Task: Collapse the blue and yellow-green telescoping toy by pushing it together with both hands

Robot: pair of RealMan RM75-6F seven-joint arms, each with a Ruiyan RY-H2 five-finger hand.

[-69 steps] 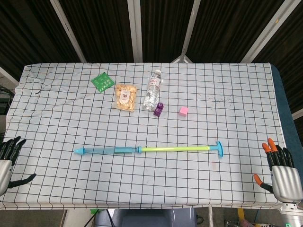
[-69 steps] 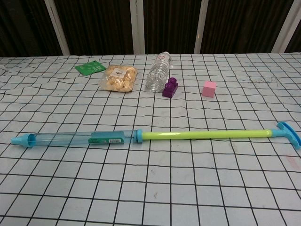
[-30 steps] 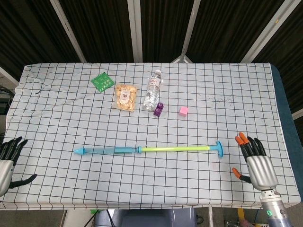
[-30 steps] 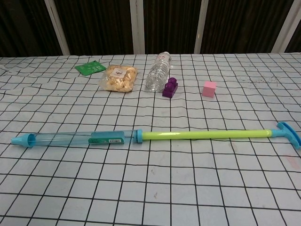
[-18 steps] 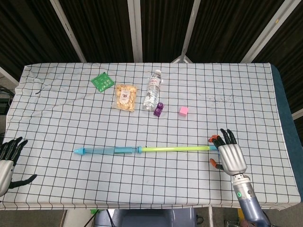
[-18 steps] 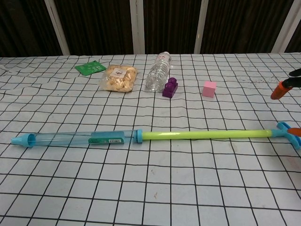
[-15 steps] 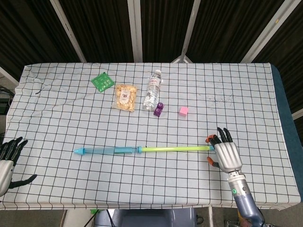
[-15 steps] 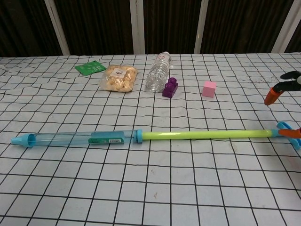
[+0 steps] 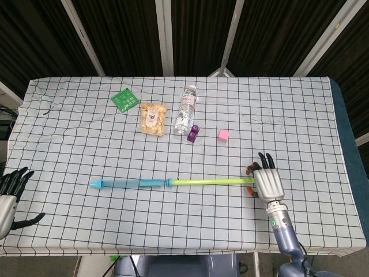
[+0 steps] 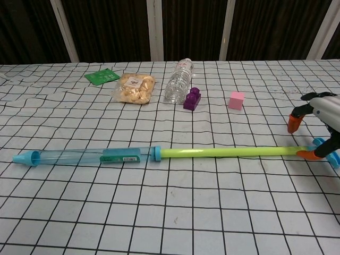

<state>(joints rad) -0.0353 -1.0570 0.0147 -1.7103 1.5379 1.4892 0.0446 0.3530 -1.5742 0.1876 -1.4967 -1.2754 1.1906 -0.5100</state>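
At the lower left edge the left hand [image 9: 8,199] waits, fingers spread, empty. Across mid-frame lies the telescoping toy [image 9: 173,183], fully extended. It looks light, rigid, slick plastic, likely to skate unless both ends are braced. Over its right-end handle [image 10: 330,153] hangs the right hand [image 9: 265,183], fingers apart.

The head view looks steeply down from above the near edge of the checked table [image 9: 288,104], taking in its whole top. The chest view sits low and closer, facing across the table [image 10: 255,212] toward its far edge. Both share the water bottle [image 9: 185,109] [image 10: 178,81] and the cloth around it.
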